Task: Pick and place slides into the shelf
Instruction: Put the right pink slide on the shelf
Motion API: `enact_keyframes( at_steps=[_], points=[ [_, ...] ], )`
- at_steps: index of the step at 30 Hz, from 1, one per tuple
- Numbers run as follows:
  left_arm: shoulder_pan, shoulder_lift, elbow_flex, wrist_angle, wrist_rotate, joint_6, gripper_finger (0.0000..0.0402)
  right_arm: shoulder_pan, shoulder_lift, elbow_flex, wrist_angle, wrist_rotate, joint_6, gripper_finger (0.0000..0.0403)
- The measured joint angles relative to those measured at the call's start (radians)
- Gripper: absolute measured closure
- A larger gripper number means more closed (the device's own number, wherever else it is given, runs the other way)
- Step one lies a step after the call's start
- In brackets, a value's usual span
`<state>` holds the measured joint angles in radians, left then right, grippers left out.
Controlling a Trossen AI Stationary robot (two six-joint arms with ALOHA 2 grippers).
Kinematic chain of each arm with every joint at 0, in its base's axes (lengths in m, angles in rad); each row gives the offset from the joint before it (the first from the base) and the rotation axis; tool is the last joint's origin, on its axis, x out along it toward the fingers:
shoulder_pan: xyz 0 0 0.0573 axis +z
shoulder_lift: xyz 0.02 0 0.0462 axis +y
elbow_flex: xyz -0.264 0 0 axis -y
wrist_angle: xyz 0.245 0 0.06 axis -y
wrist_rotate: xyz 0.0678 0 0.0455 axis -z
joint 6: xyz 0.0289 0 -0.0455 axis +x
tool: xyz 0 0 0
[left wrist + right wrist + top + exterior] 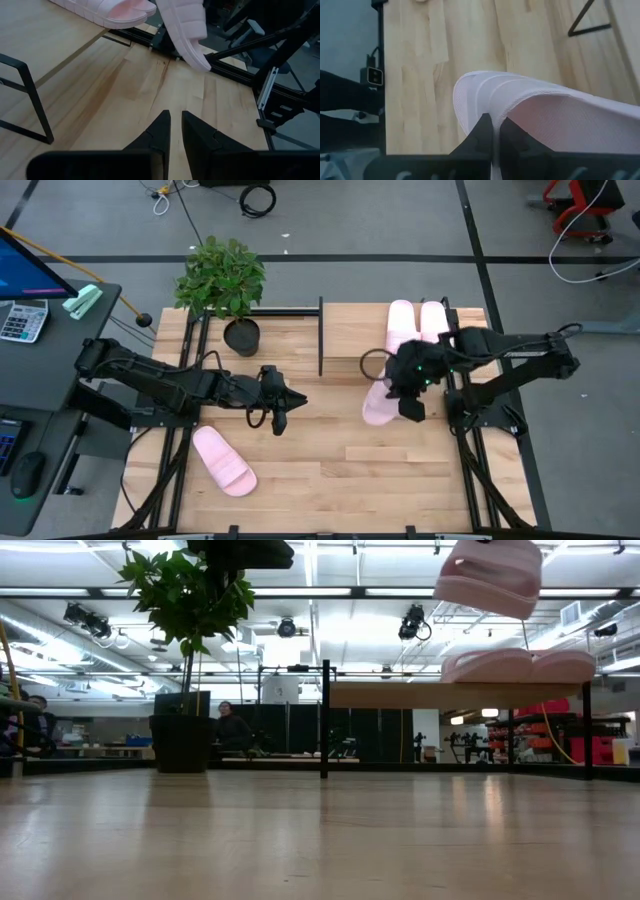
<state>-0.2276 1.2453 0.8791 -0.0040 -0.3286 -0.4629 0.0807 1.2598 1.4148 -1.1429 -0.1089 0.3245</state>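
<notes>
Four pale pink slides show. Two lie side by side on the shelf's (350, 330) wood top panel (400, 697): one (400, 322) and its neighbour (433, 320). A third slide (223, 461) lies sole down on the table's near left part. The fourth slide (377, 406) hangs from my right gripper (408, 402) in front of the shelf, high above the table (490, 575). My left gripper (279, 416) hovers over the table's middle left, slightly open and empty (175, 127); the shelf's slides (112, 10) and the held slide (187, 32) lie ahead of it. My right gripper (494, 131) pinches a thin pink edge of the slide (490, 107) between its two fingers; whether that edge is strap or sole side, I cannot tell. It comes from above. The slide is lifted clear of table and shelf and hangs tilted (490, 575).
A potted plant (225, 280) stands at the table's far left, beside the shelf's black end post (321, 335). A dark cable loop on my right gripper shows near the shelf's front edge. Bare wood (340, 470) spreads across the near middle. People sit far behind the table (232, 728).
</notes>
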Motion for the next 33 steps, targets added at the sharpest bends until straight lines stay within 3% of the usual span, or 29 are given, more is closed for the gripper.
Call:
enact_keyframes(
  at_steps=[7, 19, 26, 33],
  points=[
    [0.000, 0.000, 0.000, 0.000, 0.000, -0.010, 0.0344, -0.086, 0.000, 0.044, 0.024, -0.039, -0.071, 0.0393],
    [0.084, 0.000, 0.000, 0.163, -0.004, -0.257, 0.0317, -0.187, 0.000, 0.068, 0.282, -0.021, -0.129, 0.0393],
    [0.119, -0.001, 0.000, 0.280, -0.004, -0.314, 0.0279, -0.199, 0.005, 0.068, 0.313, 0.057, -0.166, 0.0393],
    [0.138, 0.011, 0.001, 0.322, -0.016, -0.313, 0.0226, -0.205, 0.013, 0.068, 0.373, 0.070, -0.185, 0.0393]
  ],
)
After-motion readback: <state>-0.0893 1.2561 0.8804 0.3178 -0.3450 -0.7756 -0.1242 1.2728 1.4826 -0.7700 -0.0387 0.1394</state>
